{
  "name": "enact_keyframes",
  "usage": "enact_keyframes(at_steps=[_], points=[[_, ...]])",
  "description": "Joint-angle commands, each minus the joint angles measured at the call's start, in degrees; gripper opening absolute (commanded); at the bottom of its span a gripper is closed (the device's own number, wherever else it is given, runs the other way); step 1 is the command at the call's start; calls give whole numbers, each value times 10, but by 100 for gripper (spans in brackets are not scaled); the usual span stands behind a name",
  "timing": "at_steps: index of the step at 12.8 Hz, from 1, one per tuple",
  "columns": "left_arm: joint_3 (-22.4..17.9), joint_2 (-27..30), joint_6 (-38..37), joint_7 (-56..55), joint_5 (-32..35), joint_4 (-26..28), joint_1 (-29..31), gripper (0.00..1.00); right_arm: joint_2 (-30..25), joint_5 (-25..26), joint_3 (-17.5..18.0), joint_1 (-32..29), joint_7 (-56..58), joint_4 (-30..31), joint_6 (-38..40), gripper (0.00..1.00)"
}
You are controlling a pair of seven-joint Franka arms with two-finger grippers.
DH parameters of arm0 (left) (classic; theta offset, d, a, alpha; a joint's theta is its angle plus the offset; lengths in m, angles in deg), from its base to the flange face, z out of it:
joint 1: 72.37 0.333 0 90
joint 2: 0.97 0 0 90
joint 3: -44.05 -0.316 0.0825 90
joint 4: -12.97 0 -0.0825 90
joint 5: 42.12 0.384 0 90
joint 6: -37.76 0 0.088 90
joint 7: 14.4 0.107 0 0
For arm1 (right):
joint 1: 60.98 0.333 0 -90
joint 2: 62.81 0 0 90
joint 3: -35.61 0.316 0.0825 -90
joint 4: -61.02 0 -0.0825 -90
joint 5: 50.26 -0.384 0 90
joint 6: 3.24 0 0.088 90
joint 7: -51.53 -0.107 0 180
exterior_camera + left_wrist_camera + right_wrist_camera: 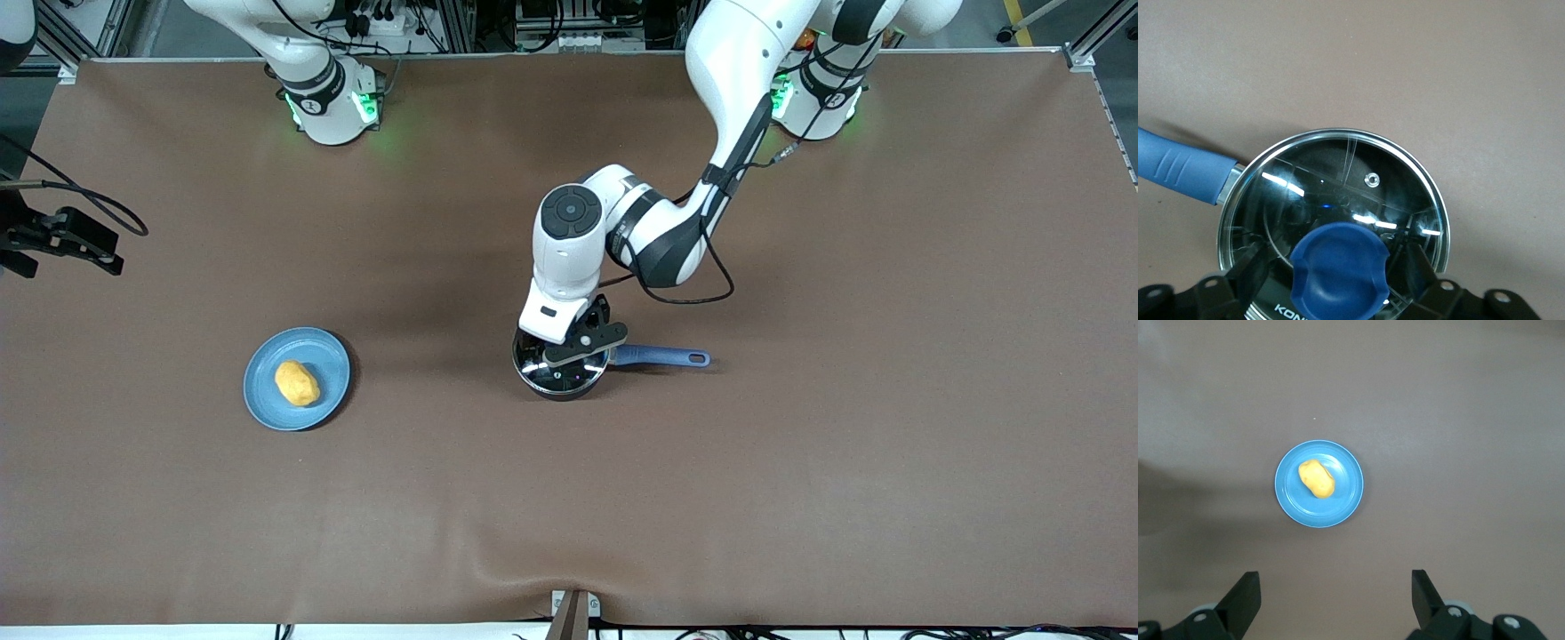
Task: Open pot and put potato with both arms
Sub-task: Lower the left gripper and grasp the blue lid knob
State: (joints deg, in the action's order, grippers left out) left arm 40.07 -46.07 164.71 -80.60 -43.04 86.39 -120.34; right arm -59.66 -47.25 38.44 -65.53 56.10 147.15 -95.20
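The pot, black with a long blue handle, stands near the table's middle with its glass lid on. My left gripper is down over the lid. Its black fingers stand on either side of the blue knob, open, with a narrow gap on each side. The yellow-orange potato lies on a light-blue plate toward the right arm's end of the table. High over that plate, my right gripper hangs open and empty, with the potato well below it.
Brown cloth covers the whole table. The pot's handle points toward the left arm's end. A small bracket sits at the table's edge nearest the front camera.
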Motion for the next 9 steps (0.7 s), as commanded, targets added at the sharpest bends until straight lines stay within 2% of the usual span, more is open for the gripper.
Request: enact_keyframes(at_steps=[1, 4, 5, 7, 9], points=[[-5, -14, 9, -14, -2, -19, -5, 90, -4, 10, 11, -14, -1, 3, -1, 100], [-5, -21, 15, -15, -2, -19, -5, 89, -1, 9, 11, -19, -1, 3, -8, 100], [-5, -20, 15, -15, -3, -18, -5, 84, -1, 9, 10, -20, -1, 3, -8, 100], [-5, -21, 15, -12, -3, -18, -5, 65, -1, 9, 10, -19, -1, 2, -11, 100], [-4, -19, 15, -14, -4, -18, -5, 34, 1, 3, 10, -24, -3, 4, -16, 100]])
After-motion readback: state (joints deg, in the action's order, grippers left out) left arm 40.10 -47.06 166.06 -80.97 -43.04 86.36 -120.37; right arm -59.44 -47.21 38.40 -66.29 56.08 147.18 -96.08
